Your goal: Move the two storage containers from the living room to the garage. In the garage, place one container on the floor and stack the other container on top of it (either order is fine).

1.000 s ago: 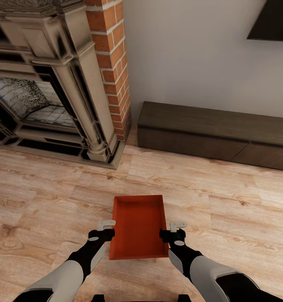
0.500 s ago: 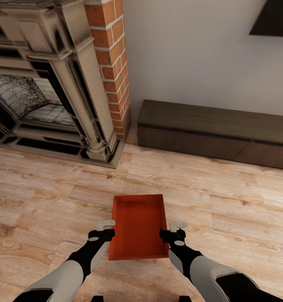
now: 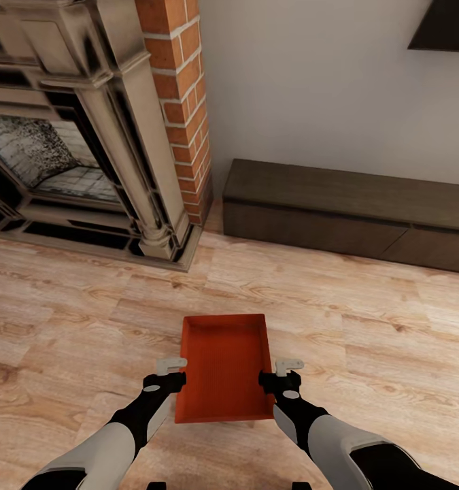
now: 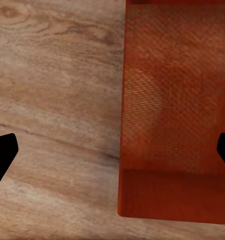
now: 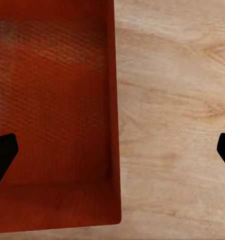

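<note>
One orange-red storage container (image 3: 222, 367) with an open top and a ribbed inside sits low in front of me, over the living room's wood-plank floor (image 3: 365, 327). My left gripper (image 3: 173, 373) is at its left long wall and my right gripper (image 3: 278, 374) at its right long wall. In the left wrist view the left gripper (image 4: 112, 155) is open and straddles the container (image 4: 177, 100) wall. The right gripper (image 5: 112, 150) is open in the same way across the container (image 5: 52, 100) wall. The garage is out of view.
An ornate fireplace (image 3: 66, 150) with a red brick chimney (image 3: 181, 102) stands at the far left. A long dark low bench (image 3: 345, 211) runs along the pale wall at the back right, under a black TV corner (image 3: 447, 27).
The whole picture has drifted slightly, so the camera has moved. The container looks slightly larger between both grippers, as they come nearer to it.
</note>
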